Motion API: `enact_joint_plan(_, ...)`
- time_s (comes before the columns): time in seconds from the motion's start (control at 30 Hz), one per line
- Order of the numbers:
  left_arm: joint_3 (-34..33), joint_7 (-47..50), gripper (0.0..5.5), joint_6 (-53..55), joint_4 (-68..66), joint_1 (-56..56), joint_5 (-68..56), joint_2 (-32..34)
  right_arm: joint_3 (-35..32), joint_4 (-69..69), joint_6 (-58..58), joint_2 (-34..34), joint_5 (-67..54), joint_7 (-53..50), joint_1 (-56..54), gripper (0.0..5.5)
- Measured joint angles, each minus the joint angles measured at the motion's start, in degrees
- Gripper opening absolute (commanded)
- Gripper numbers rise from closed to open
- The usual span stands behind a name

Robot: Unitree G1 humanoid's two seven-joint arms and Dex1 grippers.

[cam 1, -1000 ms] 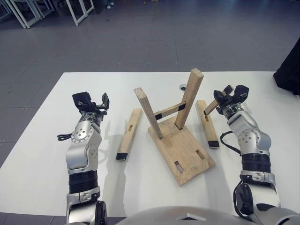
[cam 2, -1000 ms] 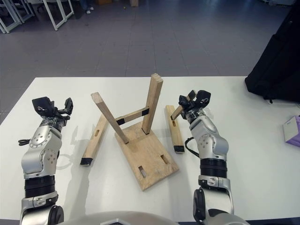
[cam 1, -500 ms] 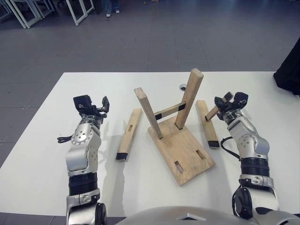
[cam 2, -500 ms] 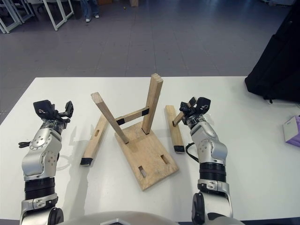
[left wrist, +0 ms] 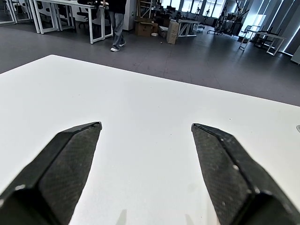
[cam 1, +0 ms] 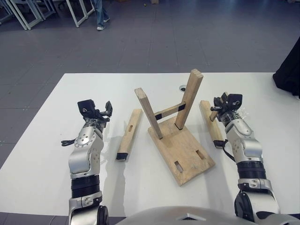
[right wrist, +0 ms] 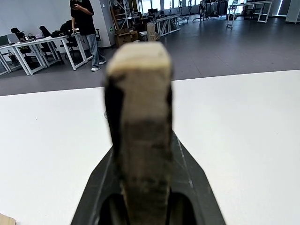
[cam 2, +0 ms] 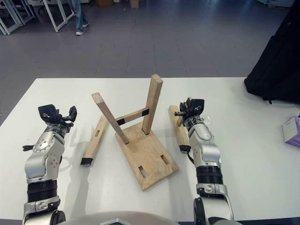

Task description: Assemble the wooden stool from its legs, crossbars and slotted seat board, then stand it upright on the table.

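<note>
The slotted seat board [cam 1: 183, 151] lies flat mid-table. Two legs [cam 1: 149, 112] [cam 1: 189, 98] stand tilted in it, joined by a crossbar [cam 1: 168, 111]. One loose leg [cam 1: 129, 133] lies left of the board, another [cam 1: 209, 123] to its right. My right gripper [cam 1: 225, 104] hovers just over the far end of that right leg, shut on a short crossbar [right wrist: 139, 117] with dark-taped ends. My left gripper [cam 1: 97, 108] is open over bare table left of the loose leg, its black fingers [left wrist: 75, 145] spread wide.
A black cable [cam 1: 65, 142] lies by my left arm. A small round hole [cam 1: 182, 87] sits in the table behind the stool. A black bag [cam 2: 276, 61] stands off the far right corner, and a purple box [cam 2: 293, 129] rests at the right edge.
My right gripper has swung the crossbar inward and down toward the right loose leg. My left gripper has drifted slightly toward the left loose leg, still open.
</note>
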State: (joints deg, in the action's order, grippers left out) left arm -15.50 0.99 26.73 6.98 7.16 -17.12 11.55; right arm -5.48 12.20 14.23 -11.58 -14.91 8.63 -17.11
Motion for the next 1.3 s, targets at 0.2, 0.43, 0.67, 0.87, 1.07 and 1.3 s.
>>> enact_joint_plan(0.2, 0.32, 0.41, 3.55, 0.37, 0.64, -0.78, 0.54, -0.98, 0.49, 2.3, -6.42, 1.75, 3.09, -1.2, 1.39, 0.4)
enact_joint_plan(0.43, 0.71, 0.41, 3.55, 0.45, 0.65, -0.88, 0.56, -1.5, 1.58, 3.82, -15.58, 2.84, 5.79, -1.92, 4.49, 0.4)
enact_joint_plan(0.67, 1.18, 0.51, 3.55, 0.98, 1.01, -1.02, 0.66, -1.55, -0.15, -0.04, -9.68, 1.6, 5.71, -2.31, 4.36, 0.4)
enact_joint_plan(0.87, 1.13, 0.59, 3.55, 1.11, 1.84, -2.07, 1.2, -2.17, -2.51, -2.66, 0.72, 1.28, 4.94, -3.08, 7.26, 1.74)
enact_joint_plan(1.07, 0.9, 0.59, 3.55, 1.11, 2.03, -2.09, 1.3, -2.21, -3.13, -11.23, 6.48, 1.24, 3.4, -3.42, 5.42, 2.71)
enact_joint_plan(1.3, 0.83, 0.59, 3.55, 1.12, 2.19, -2.09, 1.78, -2.34, -6.05, -24.02, 17.24, -2.16, 2.31, -6.9, -4.44, 4.04)
